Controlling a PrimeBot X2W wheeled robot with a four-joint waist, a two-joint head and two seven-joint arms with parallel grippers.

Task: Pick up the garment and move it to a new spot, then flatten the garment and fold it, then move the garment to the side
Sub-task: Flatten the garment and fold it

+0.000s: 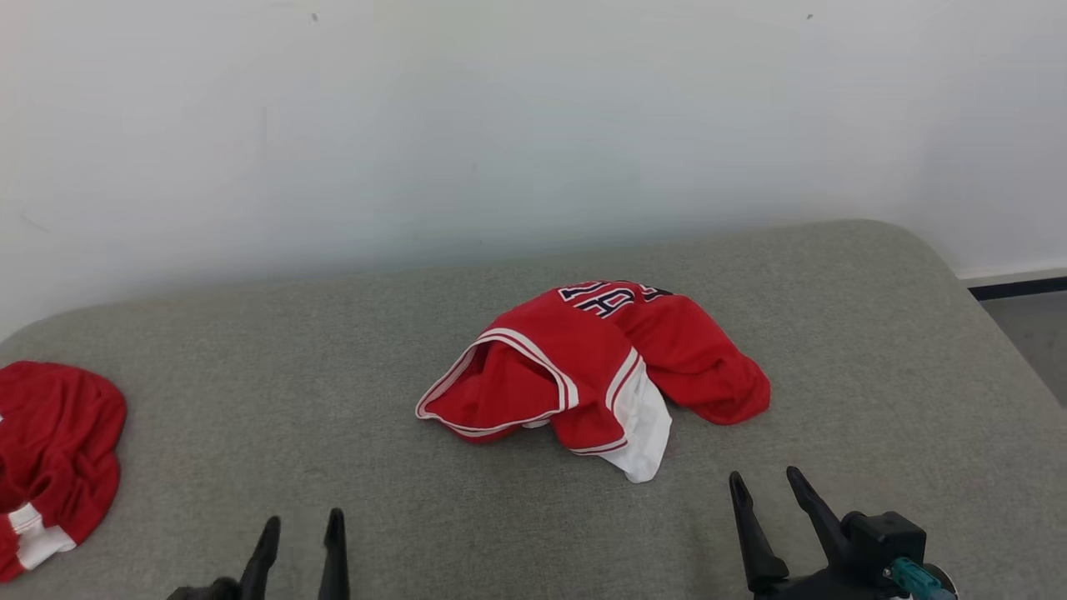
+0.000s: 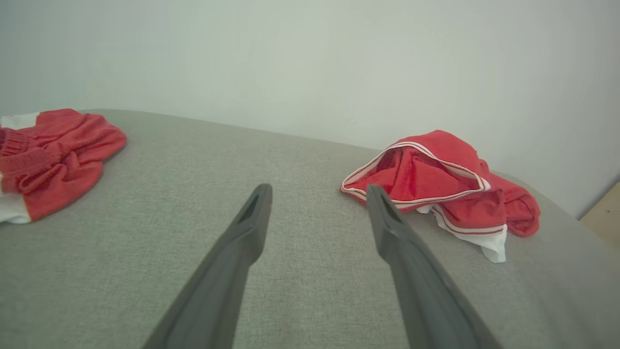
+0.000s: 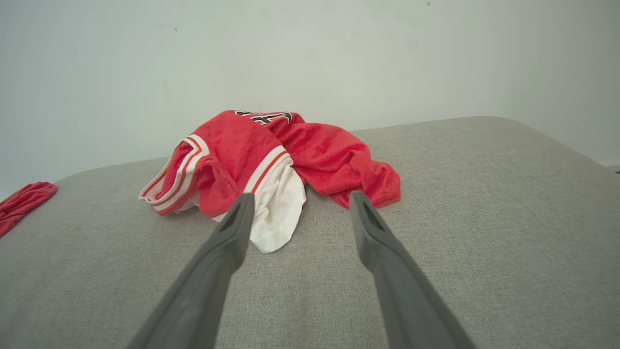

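Crumpled red garment [image 1: 583, 367] mid grey padded surface [image 1: 250, 375] — long axis 9 to 3, white hem toward 6. Left hand [image 1: 303, 518] at 7, right hand [image 1: 763, 475] at 5 — both empty, fingers apart.

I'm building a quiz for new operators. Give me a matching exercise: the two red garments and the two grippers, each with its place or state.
1 lettered jersey
2 other red garment
3 left gripper
4 right gripper

A open, lower right of head view
B crumpled in the middle
C open, lower left of head view
D far left edge

Pairs: 1-B, 2-D, 3-C, 4-A
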